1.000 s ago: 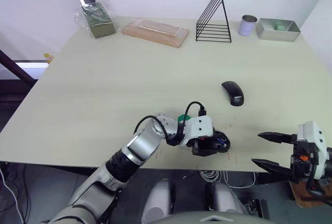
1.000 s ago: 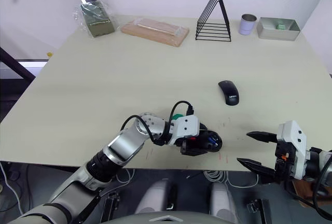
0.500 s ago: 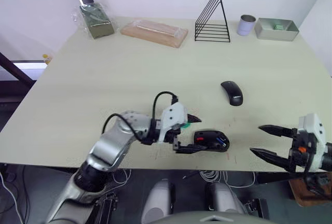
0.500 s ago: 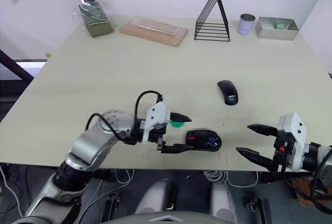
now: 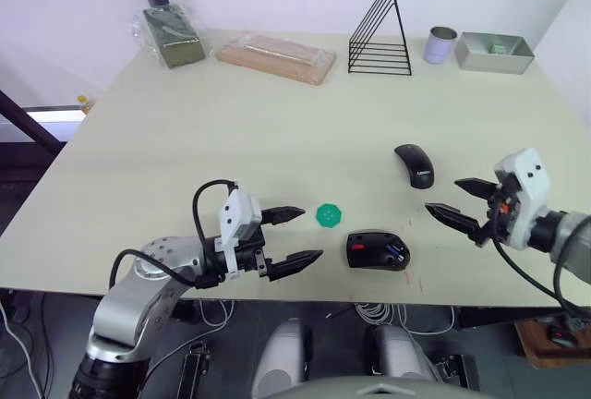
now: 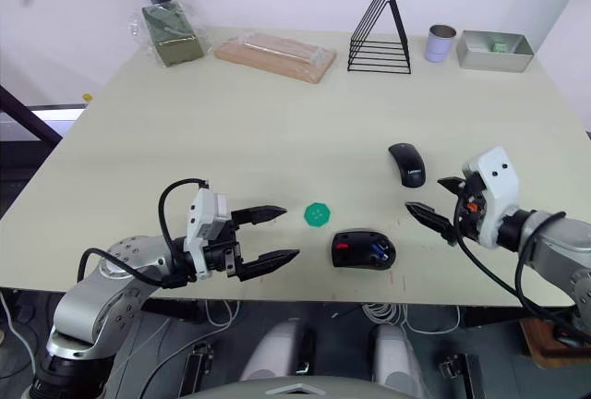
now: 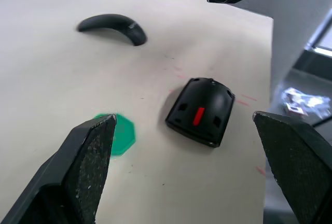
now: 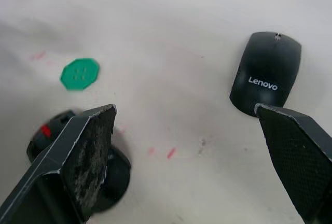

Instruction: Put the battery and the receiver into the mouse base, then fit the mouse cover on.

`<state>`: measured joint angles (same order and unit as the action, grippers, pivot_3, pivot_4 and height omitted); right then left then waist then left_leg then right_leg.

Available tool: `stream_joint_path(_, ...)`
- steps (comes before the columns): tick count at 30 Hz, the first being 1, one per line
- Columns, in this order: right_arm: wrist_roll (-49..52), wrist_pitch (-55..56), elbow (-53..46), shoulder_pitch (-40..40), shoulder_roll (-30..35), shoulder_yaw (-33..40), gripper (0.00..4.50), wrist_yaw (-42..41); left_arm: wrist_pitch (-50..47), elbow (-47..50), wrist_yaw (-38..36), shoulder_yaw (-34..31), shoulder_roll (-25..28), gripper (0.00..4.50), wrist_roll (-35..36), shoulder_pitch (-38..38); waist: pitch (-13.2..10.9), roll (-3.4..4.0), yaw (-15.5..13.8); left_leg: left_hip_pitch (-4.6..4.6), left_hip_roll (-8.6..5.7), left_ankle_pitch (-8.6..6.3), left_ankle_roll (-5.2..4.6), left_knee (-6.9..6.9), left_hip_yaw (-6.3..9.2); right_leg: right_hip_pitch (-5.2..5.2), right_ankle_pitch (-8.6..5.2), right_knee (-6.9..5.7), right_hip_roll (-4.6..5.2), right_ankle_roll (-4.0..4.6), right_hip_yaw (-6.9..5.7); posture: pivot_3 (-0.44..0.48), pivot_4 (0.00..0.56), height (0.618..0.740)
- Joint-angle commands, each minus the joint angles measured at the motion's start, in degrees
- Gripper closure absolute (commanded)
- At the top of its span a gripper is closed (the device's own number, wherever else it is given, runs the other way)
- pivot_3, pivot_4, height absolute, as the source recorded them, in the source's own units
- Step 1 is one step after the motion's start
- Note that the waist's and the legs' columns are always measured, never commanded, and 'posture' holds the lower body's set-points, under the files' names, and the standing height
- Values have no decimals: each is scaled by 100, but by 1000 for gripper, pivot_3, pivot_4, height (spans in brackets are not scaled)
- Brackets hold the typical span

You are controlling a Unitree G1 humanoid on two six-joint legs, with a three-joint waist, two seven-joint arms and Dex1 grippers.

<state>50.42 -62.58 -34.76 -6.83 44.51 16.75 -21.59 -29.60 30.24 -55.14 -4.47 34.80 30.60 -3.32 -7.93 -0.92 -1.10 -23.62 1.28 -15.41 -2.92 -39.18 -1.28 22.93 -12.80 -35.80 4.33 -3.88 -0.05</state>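
The mouse base (image 5: pixel 377 251) lies near the table's front edge, black with red showing inside. A blue battery (image 5: pixel 395 252) sits in its right part. I cannot make out the receiver. The mouse cover (image 5: pixel 415 165), glossy black with a pale mark, lies farther back and to the right. My left gripper (image 5: pixel 309 233) is open and empty, left of the base and apart from it. My right gripper (image 5: pixel 444 196) is open and empty, just right of the cover and behind the base. In the right wrist view the cover (image 8: pixel 265 73) lies beyond the tip of the right-hand finger.
A flat green octagonal disc (image 5: pixel 328 215) lies just left of the base, beside my left fingertips. Along the back edge stand a black wire rack (image 5: pixel 380 34), a cup (image 5: pixel 443 45), a metal tray (image 5: pixel 495 53), a wooden board (image 5: pixel 275 55) and a bagged green block (image 5: pixel 170 34).
My left gripper has drawn back to the left, off the mouse base, and stands open. My right gripper has come up from the table's front edge to beside the cover.
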Motion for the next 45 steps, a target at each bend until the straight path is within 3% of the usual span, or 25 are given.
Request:
stream_joint_path(1, -295, -188, 177, -376, -208, -218, 0, 549, 348, 253, 25, -358, 11, 13, 179, -305, 0, 1, 16, 0, -1, 0, 0, 0, -2, 1, 0, 0, 1, 0, 1, 0, 150, 740)
stream_joint_path(11, -1274, -207, 1216, -1460, -1373, -887, 0, 1468, 1534, -321, -792, -963, 31, 13, 457, -970, -6, 17, 21, -5, -5, 0, 0, 3, -8, 11, 0, -1, -4, 1, 3, 0, 150, 740)
stream_joint_path(15, -1683, -76, 1688, -1805, -1901, -1136, 0, 1773, 1594, -531, -1304, -1167, 31, 13, 1066, -1025, -5, 16, 37, -5, -4, 0, 0, 4, -8, 11, 0, -1, -4, 1, 2, 0, 150, 740)
stream_joint_path(20, -2110, 17, 1868, -1851, -2297, -1150, 0, 2034, 1733, -620, -1387, -1154, 5, 13, 1100, -1144, -6, 19, 39, -5, -4, 0, 0, 6, -10, 14, 1, -2, -6, 0, 3, 0, 150, 740)
stream_joint_path(27, -2587, 356, 2047, -1869, -2605, -1194, 0, 2082, 1678, -540, -1327, -1145, -25, 13, 1213, -1190, -9, 24, 43, -4, -4, 0, 0, 7, -11, 15, 1, -2, -10, 1, 3, 0, 150, 740)
stream_joint_path(45, -3110, 622, 2677, -2011, -2631, -1200, 0, 1565, 1654, -455, -1194, -1084, -11, 13, 1254, -1159, -15, 34, 48, -5, -3, 0, 1, 11, -11, 17, 0, -1, -12, 1, 3, 0, 150, 740)
